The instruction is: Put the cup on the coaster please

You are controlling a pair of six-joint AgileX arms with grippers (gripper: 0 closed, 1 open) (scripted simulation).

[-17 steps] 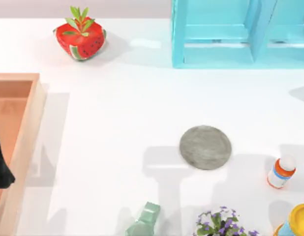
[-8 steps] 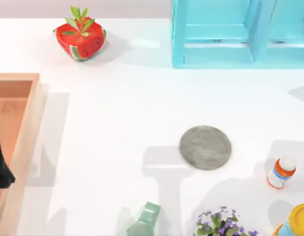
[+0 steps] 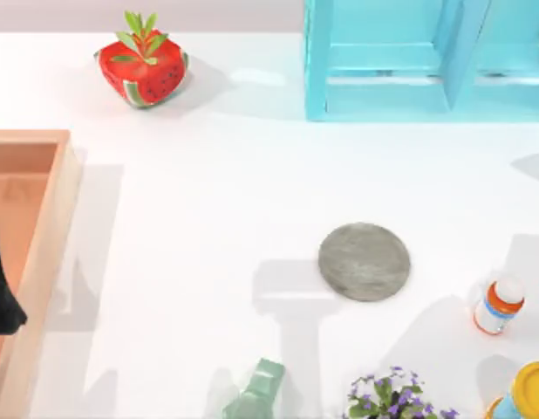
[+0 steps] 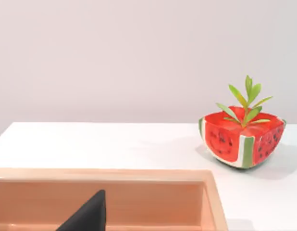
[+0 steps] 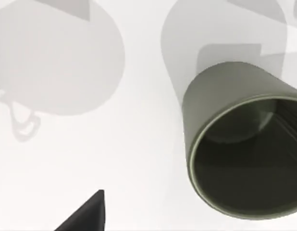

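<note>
Below the right wrist camera stands the cup [image 5: 240, 144], upright on the white table [image 3: 208, 244]; I cannot tell that claw's state. Mid-table lies the coaster [image 3: 365, 261], bare. Left arm sits over the wooden tray [image 3: 43, 227].

White desk [image 3: 208, 218] carries the coaster [image 3: 364, 261], bare; the cup [image 5: 240, 144] stands upright just beside the right tool [image 5: 86, 214].

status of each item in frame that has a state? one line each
cup: upright on the table, mouth open, looks empty, not gripped
coaster: flat on the table, nothing on it
bottle: capped
wooden tray: open top, at the left edge
watermelon planter: upright, plant in it
left tool: over the tray
</note>
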